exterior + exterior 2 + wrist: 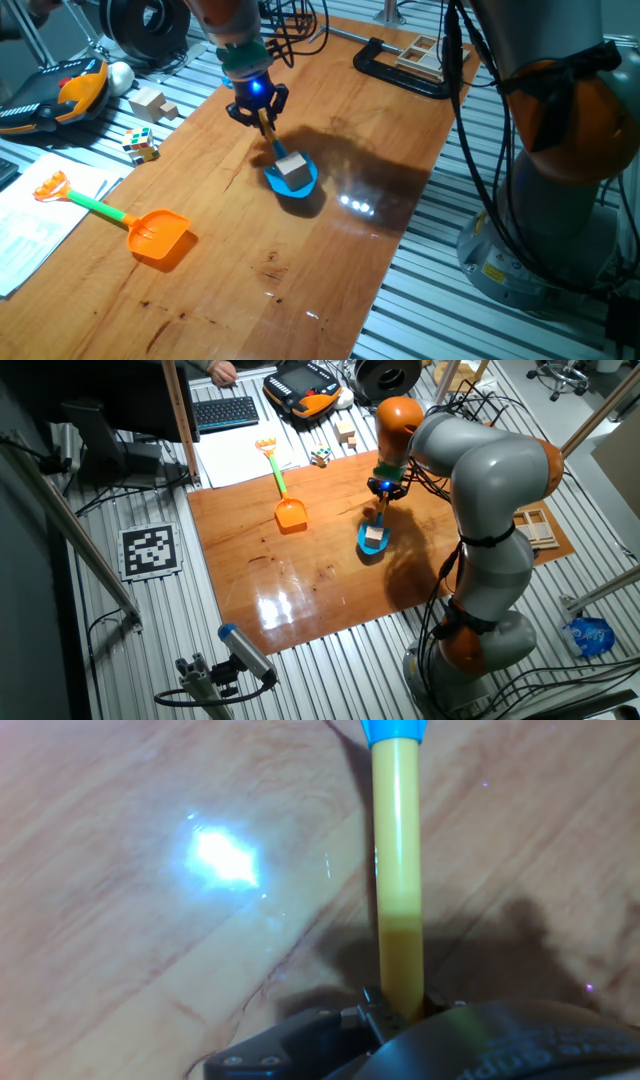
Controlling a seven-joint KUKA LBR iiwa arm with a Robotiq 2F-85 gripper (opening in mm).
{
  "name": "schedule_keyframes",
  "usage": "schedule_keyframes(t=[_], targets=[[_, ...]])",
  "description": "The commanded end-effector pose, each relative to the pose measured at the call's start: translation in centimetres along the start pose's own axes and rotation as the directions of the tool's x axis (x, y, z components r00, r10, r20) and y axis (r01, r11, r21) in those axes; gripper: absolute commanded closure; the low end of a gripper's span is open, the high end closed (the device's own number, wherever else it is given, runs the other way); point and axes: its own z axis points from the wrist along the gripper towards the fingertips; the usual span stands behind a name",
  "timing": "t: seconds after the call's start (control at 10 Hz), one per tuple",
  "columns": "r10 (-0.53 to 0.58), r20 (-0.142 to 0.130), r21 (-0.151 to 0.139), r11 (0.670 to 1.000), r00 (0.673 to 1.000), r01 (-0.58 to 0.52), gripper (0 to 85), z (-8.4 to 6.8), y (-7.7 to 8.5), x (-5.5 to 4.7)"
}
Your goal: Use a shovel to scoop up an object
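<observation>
The shovel has a bright blue blade [292, 181] and a yellow shaft [398, 870]. Its blade hangs a little above the wooden table [330, 250], over its own shadow. The small pale wooden cube [292, 169] rests on the blade; it also shows in the other fixed view [374, 535]. My gripper [262, 116] is shut on the shaft's upper part and holds the shovel tilted, blade down toward the front. In the hand view the shaft runs up from the gripper base to the blue neck [395, 730]; the blade and cube are out of frame there.
An orange-bladed toy shovel [158, 237] with a green shaft lies at the table's left front. A multicoloured puzzle cube [141, 145] and a larger and a small pale wooden block [150, 102] sit at the left edge. A black clamp [400, 72] lies at the far end. White papers [35, 215] lie left.
</observation>
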Motion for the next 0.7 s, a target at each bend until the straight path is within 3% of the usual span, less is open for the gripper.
schedule_keyframes(t=[0.0, 0.6], targets=[[-0.521, 0.070, 0.007, 0.853, 0.851, 0.522, 85.0, -0.02, -0.02, 0.04], [-0.558, 0.085, -0.003, 0.829, 0.826, 0.560, 85.0, 0.28, 0.12, 0.50]])
